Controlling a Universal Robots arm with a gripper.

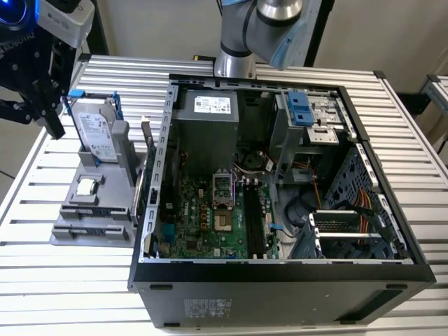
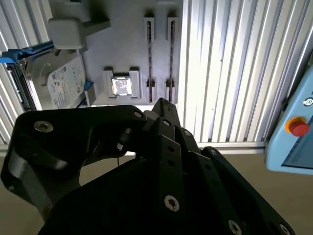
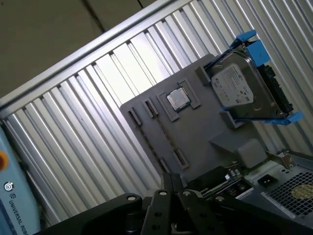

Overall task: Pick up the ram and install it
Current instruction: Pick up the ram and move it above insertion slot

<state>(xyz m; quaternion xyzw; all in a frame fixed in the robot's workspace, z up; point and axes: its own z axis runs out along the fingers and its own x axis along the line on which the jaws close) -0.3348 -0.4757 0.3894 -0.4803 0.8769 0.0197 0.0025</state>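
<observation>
The ram is in view. My black gripper hangs at the exterior view's far left, above the table's back corner and just beside the upright hard drive. In both wrist views the fingertips meet with nothing between them. Below lies the grey fixture, its two long narrow slots each holding a ram stick. The open computer case lies flat with the green motherboard and its dark memory slots. No stick sits in them.
The fixture also carries a square silver processor chip and the hard drive in its blue bracket. The arm's base stands behind the case. A pendant with a red button lies off the slatted table.
</observation>
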